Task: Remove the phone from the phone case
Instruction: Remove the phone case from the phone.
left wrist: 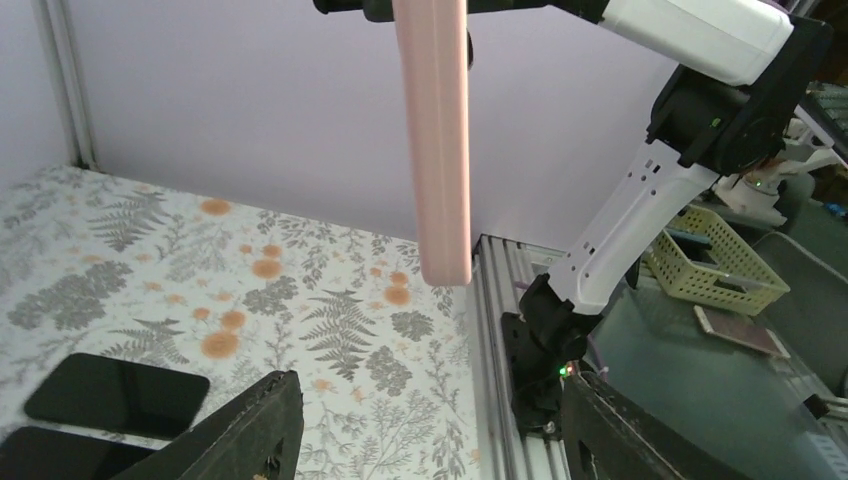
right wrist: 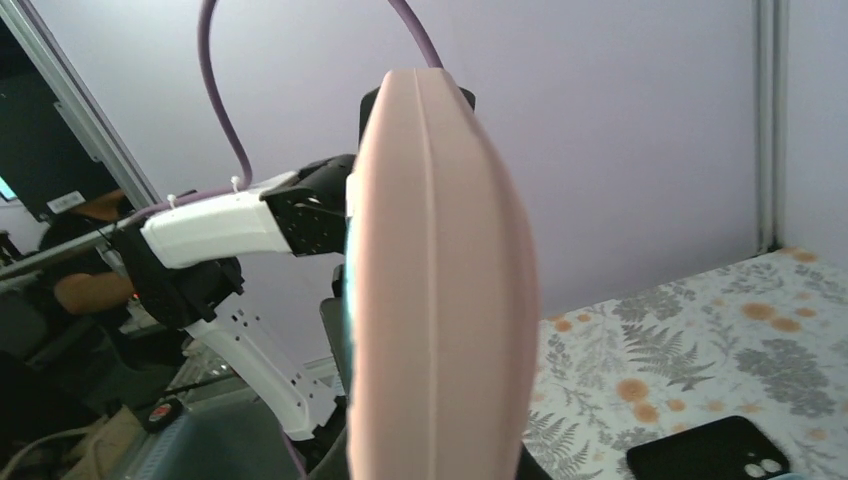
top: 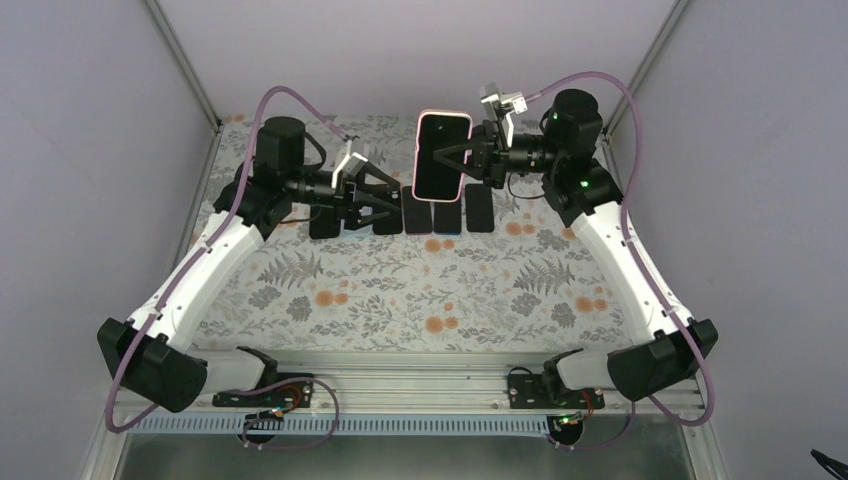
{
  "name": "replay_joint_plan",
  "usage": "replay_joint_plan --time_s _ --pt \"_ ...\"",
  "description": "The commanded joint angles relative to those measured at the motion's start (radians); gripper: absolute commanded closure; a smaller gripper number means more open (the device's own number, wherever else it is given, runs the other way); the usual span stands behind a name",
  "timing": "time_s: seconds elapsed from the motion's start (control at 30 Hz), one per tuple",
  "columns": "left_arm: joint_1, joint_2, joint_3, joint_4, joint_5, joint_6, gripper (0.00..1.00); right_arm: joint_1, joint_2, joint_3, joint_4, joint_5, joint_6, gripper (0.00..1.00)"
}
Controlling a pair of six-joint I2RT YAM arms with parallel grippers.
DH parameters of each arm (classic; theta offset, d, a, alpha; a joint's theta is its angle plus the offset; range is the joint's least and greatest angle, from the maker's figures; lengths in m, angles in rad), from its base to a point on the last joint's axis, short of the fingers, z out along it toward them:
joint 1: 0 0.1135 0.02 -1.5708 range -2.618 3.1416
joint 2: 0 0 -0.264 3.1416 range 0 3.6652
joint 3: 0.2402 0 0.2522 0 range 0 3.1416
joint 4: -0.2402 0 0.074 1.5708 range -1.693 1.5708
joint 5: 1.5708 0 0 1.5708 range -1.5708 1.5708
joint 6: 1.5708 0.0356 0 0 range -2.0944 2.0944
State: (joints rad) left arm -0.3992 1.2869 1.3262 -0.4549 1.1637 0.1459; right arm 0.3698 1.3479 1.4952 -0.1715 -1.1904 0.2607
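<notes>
1. The right pincer (top: 458, 163) is clamped on the pink phone case (top: 443, 116) and holds it up off the desk (top: 400, 290). The phone (top: 438, 150) sits in the case, its dark screen facing the overhead camera.
2. The left pincer (top: 392, 203) is just left of the phone case, its fingers spread with nothing between them.
3. Any writing on the phone or phone case is too small to read.
4. Only the overhead view shows the row of dark handsets (top: 480, 210) lying on the desk just below the phone case.
5. Both wrist views show the phone case edge-on, as an upright pink bar, and only the left one shows a yellow basket (left wrist: 715, 262) off the desk to the right of it.
6. Only the right wrist view shows a black handset back (right wrist: 715, 455) with two small lenses, lying lower right of the phone case.
</notes>
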Motion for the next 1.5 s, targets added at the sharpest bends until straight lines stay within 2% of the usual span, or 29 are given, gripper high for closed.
replay_joint_plan --time_s 0.0,0.13,0.47,1.0,1.23,1.47 --pt "0.001 -0.04 -0.067 0.147 0.037 -0.116 0.37 -0.005 -0.004 -0.034 0.218 -0.066 0.205 0.96" --pt "-0.005 -0.055 -0.115 0.208 0.059 -0.159 0.4 -0.004 0.001 -0.05 0.24 -0.06 0.233 0.96" --pt "-0.043 -0.021 -0.071 0.244 0.063 -0.212 0.47 0.003 -0.006 -0.095 0.271 -0.041 0.253 0.96" --pt "-0.065 0.035 -0.031 0.236 0.007 -0.211 0.74 0.017 -0.007 -0.097 0.285 -0.069 0.268 0.96" --pt "-0.041 0.037 -0.033 0.22 -0.076 -0.207 0.85 0.019 -0.016 -0.137 0.409 -0.126 0.382 0.96" --pt "-0.032 0.04 -0.037 0.217 -0.098 -0.206 0.88 0.025 -0.02 -0.156 0.516 -0.177 0.482 0.96"
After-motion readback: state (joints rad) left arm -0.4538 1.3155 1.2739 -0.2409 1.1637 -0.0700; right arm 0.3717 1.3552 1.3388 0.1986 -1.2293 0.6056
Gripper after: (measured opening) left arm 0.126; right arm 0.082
